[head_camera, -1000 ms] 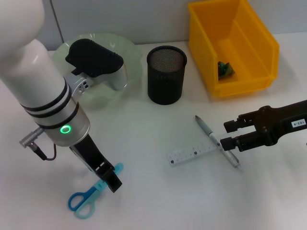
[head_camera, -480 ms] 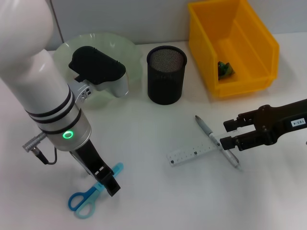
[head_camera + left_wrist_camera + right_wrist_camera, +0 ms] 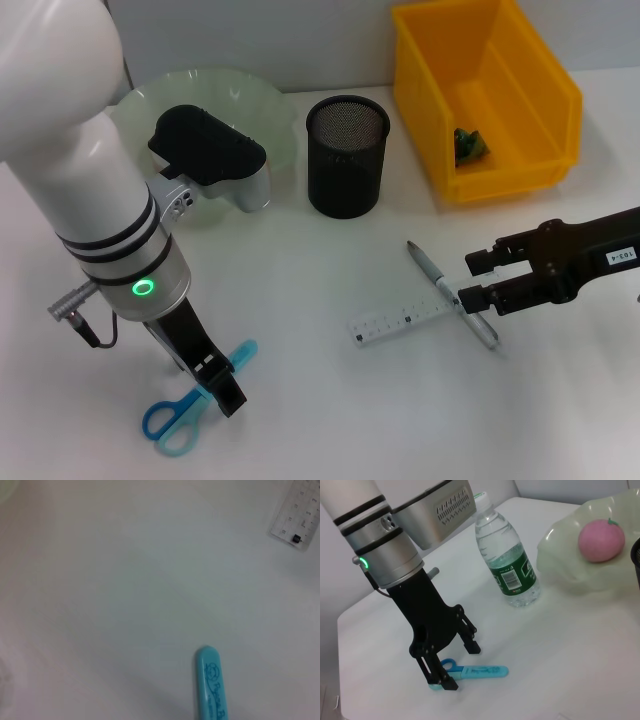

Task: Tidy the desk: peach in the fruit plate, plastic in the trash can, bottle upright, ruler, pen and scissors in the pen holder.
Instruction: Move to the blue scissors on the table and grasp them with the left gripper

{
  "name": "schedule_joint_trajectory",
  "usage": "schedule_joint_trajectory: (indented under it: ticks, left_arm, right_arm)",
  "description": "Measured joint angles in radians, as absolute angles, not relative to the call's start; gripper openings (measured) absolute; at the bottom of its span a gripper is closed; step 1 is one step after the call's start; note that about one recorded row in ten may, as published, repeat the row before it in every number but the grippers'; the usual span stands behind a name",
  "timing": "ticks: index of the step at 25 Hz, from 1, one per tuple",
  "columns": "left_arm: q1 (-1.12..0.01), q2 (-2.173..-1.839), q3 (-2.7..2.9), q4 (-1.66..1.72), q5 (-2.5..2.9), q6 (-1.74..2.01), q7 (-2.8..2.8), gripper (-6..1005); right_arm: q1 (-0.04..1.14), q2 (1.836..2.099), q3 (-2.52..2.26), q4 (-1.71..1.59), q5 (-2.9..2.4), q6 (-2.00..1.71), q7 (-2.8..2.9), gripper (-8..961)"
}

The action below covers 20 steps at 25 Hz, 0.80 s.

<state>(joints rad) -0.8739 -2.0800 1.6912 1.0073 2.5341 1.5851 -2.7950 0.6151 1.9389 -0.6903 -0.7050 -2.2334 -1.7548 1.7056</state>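
In the head view, the left gripper [image 3: 222, 385] is hanging over the blue scissors [image 3: 185, 405] at lower left; the right gripper [image 3: 478, 281] is hovering at right, fingers spread above the pen [image 3: 452, 307] crossing the ruler [image 3: 402, 322]. In the left wrist view, the scissors' tip [image 3: 210, 690] is showing at bottom. In the right wrist view, the left gripper's [image 3: 460, 667] fingers are standing apart over the scissors [image 3: 470, 671], lower centre.

The white desk [image 3: 300, 270] is occupied by scissors [image 3: 180, 415], ruler [image 3: 400, 322], pen [image 3: 450, 305], holder [image 3: 346, 155], plate [image 3: 270, 120], bin [image 3: 480, 90] and bottle [image 3: 510, 565].
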Motion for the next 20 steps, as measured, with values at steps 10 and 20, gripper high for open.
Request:
schedule_joint_trajectory:
  ticks: [10,20]
  left_arm:
    - [-0.876,-2.08,1.693,1.005,2.534,1.581,-2.787,811]
    - [-0.876,-2.079,1.682,1.005,2.535,1.581,-2.779,808]
  right_arm:
    - [0.614,1.939,-0.69,-0.704,-2.233,-1.755,1.706,725]
    - [0.614,1.939,-0.69,-0.704,-2.233,-1.754,1.706,725]
